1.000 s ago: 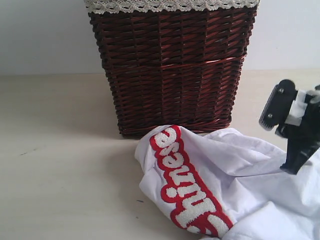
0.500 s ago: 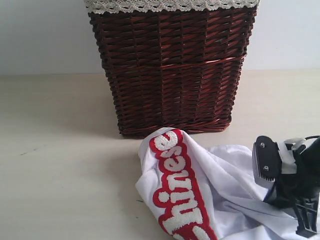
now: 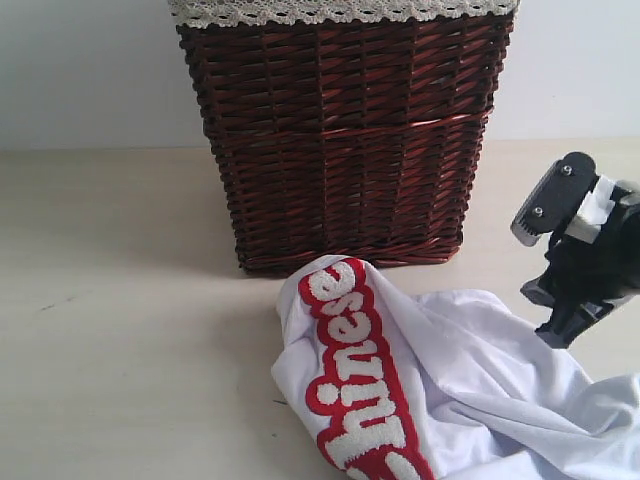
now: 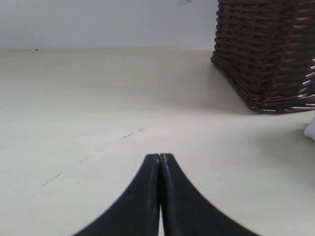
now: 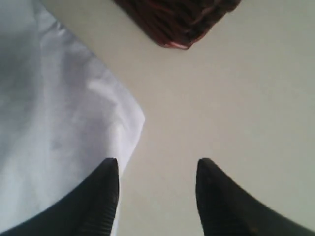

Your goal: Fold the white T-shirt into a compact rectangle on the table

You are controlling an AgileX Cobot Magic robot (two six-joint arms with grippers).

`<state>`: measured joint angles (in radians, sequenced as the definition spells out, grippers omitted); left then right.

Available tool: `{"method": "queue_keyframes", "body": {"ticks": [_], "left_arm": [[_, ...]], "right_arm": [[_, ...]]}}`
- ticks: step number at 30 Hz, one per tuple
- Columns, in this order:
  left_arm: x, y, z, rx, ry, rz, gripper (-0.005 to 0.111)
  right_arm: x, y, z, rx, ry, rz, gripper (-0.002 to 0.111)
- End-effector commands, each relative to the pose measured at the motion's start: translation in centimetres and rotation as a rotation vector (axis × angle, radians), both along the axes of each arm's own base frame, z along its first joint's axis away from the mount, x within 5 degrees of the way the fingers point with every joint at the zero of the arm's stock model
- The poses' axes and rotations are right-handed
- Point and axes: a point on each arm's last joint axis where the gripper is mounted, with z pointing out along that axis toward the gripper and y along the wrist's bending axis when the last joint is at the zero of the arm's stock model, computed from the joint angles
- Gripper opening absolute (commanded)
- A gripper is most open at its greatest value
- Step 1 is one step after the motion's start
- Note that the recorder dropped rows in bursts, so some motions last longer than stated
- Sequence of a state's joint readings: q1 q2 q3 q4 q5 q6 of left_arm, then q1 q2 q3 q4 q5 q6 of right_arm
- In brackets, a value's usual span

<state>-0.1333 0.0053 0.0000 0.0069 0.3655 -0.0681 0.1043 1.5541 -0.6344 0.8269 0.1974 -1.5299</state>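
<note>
Plain pale wall (image 3: 90, 70) behind wicker basket (image 3: 345, 140)

Basket: a dark red-brown woven wicker basket (image 3: 345, 140) with a squarish body, standing upright at the far middle of the scene.
Weave: horizontal rows of shiny strands over upright ribs; one thicker band runs across the front about halfway up.
Shape: the walls narrow a little toward the bottom.
Rim: a white lace trim with a scalloped edge (image 3: 340, 10) lies along the top of the front wall.
Other views: the left wrist view shows one lower corner of the basket; the right wrist view shows only a small blurred part of its bottom edge.
Wall: a plain light grey-white wall (image 3: 90, 70) stands behind the basket, visible to its left and right.
</note>
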Motion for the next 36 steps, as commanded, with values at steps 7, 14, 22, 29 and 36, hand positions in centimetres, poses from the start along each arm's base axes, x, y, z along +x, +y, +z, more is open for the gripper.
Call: {"method": "queue_keyframes", "body": {"ticks": [7, 14, 22, 29, 36], "left_arm": [[0.0, -0.1, 0.1, -0.015, -0.015, -0.005, 0.0], [0.0, -0.1, 0.1, -0.015, -0.015, -0.005, 0.0], [0.0, -0.1, 0.1, -0.015, -0.015, -0.005, 0.0], [0.0, -0.1, 0.1, -0.015, -0.015, -0.005, 0.0], [0.0, -0.1, 0.1, -0.015, -0.015, -0.005, 0.0]], "right_arm": [[0.3, 0.1, -6.0, 0.029, 0.225, -0.093, 0.04], [0.7, -0.2, -4.9, 0.013, 0.158, -0.109, 0.001], [2.2, -0.7, 1.5, -0.004, -0.134, -0.144, 0.0], [-1.5, 1.9, 2.5, 0.112, 0.158, 0.232, 0.0], [-6.0, 2.3, 1.9, 0.154, 0.587, 0.568, 0.0]]}}
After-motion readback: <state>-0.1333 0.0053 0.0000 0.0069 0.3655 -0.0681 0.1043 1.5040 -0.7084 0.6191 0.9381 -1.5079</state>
